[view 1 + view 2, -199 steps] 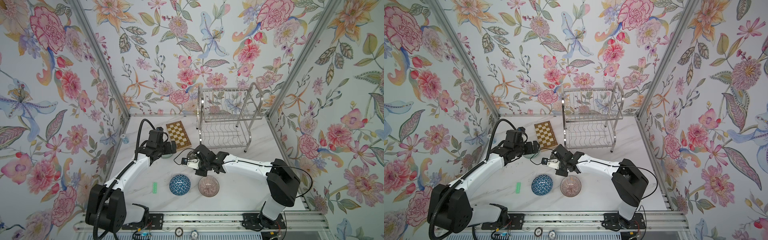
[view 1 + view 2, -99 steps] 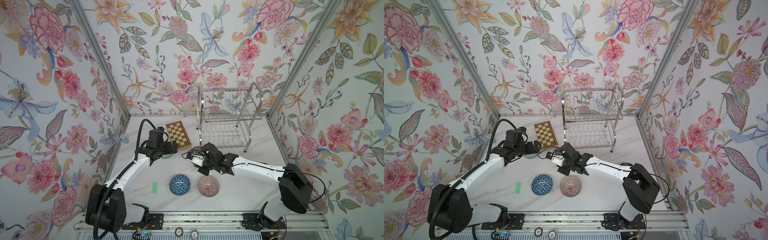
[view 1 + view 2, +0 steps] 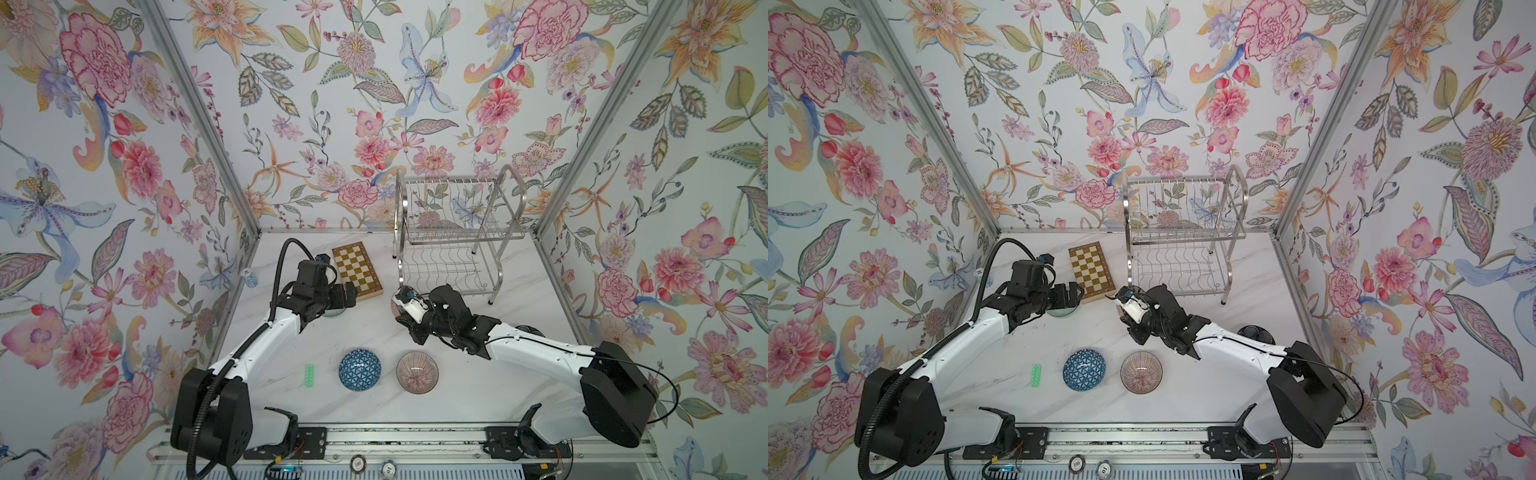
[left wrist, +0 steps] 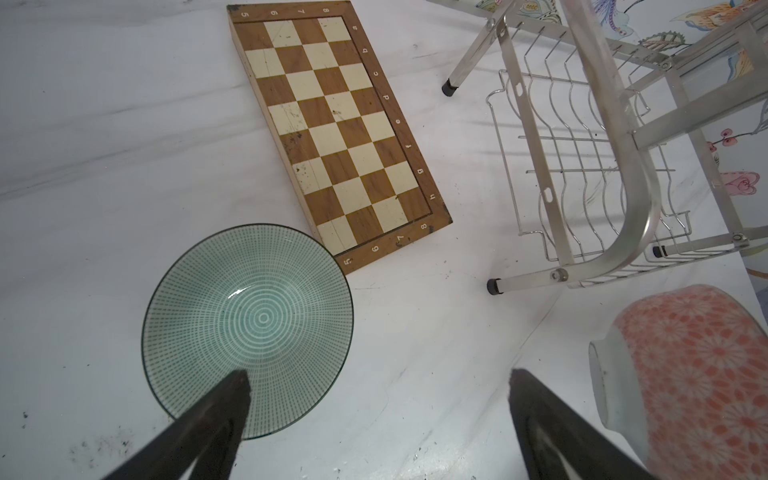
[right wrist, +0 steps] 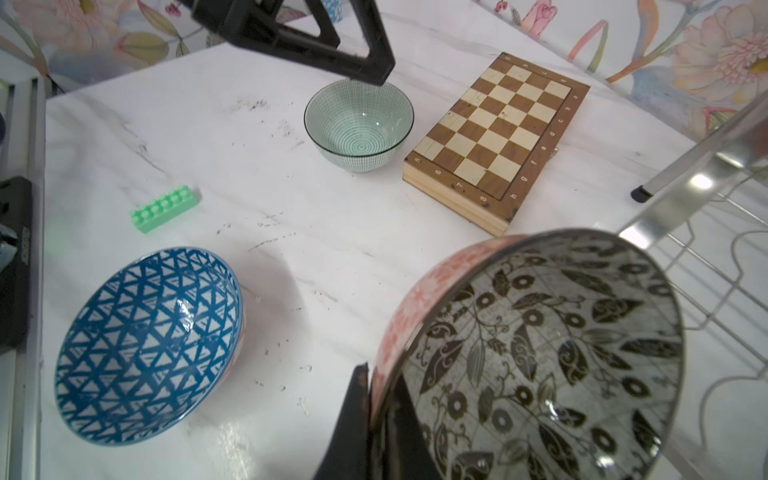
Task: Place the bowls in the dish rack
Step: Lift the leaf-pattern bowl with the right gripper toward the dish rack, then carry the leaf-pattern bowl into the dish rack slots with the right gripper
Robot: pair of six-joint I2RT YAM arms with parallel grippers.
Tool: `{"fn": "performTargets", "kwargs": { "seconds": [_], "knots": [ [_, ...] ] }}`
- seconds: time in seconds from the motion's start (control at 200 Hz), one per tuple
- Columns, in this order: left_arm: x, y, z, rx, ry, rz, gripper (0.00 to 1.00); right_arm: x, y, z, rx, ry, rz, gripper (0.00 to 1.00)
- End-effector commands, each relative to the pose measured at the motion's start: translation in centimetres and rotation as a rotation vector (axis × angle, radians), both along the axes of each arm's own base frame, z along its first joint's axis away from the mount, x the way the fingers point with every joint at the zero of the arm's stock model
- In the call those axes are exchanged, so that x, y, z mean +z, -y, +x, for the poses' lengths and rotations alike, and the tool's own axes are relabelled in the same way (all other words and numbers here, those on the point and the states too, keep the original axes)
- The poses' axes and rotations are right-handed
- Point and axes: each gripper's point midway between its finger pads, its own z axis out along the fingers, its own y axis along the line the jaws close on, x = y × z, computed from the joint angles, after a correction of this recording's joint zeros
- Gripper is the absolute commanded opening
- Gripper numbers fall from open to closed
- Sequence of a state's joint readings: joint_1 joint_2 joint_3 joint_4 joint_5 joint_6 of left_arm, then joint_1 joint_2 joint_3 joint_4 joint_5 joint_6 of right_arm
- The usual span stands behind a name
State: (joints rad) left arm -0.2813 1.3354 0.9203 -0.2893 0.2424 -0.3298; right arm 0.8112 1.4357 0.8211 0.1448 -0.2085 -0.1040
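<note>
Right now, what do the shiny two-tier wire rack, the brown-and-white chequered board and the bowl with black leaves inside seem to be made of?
Shiny two-tier wire dish rack: polished metal, probably stainless steel; mirror-like reflections on its tubes.
Brown-and-white chequered board: wood, matte and scuffed; grain shows in the dark squares.
Black-leaf bowl: likely glazed ceramic; glossy highlights inside.

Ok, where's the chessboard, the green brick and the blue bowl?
chessboard (image 3: 357,271), in a top view, middle squares
green brick (image 5: 166,205), right wrist view, studded top
blue bowl (image 3: 360,370), in a top view, inside centre
</note>
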Motion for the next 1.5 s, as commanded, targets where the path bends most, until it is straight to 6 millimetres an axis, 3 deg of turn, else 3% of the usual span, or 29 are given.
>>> {"fn": "performTargets", "kwargs": {
  "seconds": [0.0, 0.48, 0.971, 1.191, 1.221, 1.496],
  "knots": [
    [0.3, 0.2, -0.4, -0.027, 0.017, -0.01, 0.99, 4.5, -0.7, 0.9, -0.034, 0.052, 0.214, 0.02],
    [0.3, 0.3, -0.4, -0.032, 0.016, -0.016, 0.99, 7.5, 0.9, 2.6, -0.127, 0.033, 0.486, 0.01],
    [0.4, 0.4, -0.4, -0.035, 0.019, -0.019, 0.99, 10.3, 6.0, 5.3, -0.249, -0.03, 0.774, 0.01],
    [0.5, 0.4, -0.5, -0.034, 0.021, -0.023, 0.99, 10.9, 6.6, 6.0, -0.268, -0.074, 0.897, 0.0],
    [0.5, 0.4, -0.4, -0.033, 0.021, -0.022, 0.99, 10.9, 7.6, 7.0, -0.302, -0.069, 0.915, 0.0],
    [0.8, 0.7, -0.5, -0.046, 0.03, -0.033, 0.99, 10.5, 8.3, 8.7, -0.33, -0.156, 1.078, 0.0]
  ]
}}
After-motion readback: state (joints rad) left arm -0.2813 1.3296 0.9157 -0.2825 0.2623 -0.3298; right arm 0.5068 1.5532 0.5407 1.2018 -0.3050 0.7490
